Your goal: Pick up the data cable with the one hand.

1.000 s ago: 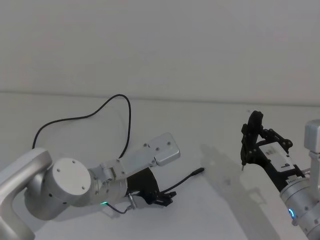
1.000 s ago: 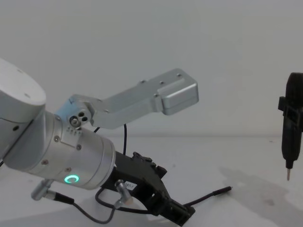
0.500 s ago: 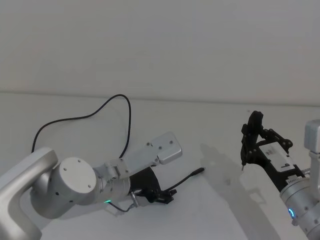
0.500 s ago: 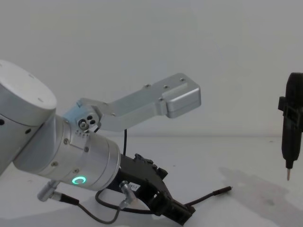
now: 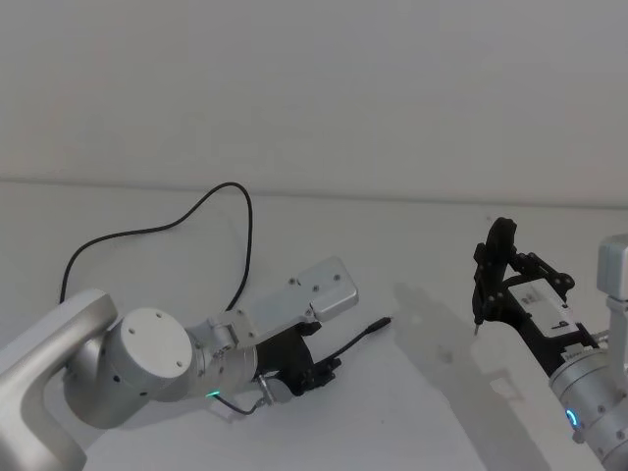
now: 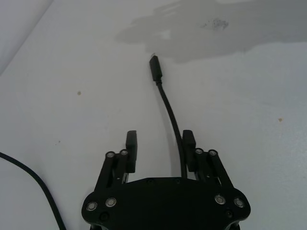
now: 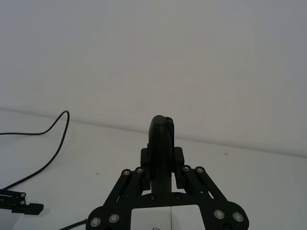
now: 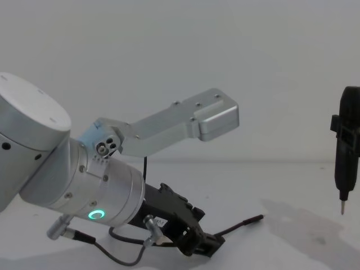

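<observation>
Data cable [image 6: 169, 108] tip just slid toward 10 o'clock, left gripper [image 6: 160, 141] only partly open with no grab yet; right gripper [image 7: 162, 160] at 4 o'clock clamps its pen tool [image 7: 161, 129].

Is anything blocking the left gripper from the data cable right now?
Nothing visible. The data cable runs between the open jaws of the left gripper, close beside one finger. The right gripper holds a pen-shaped tool, far aside.
</observation>
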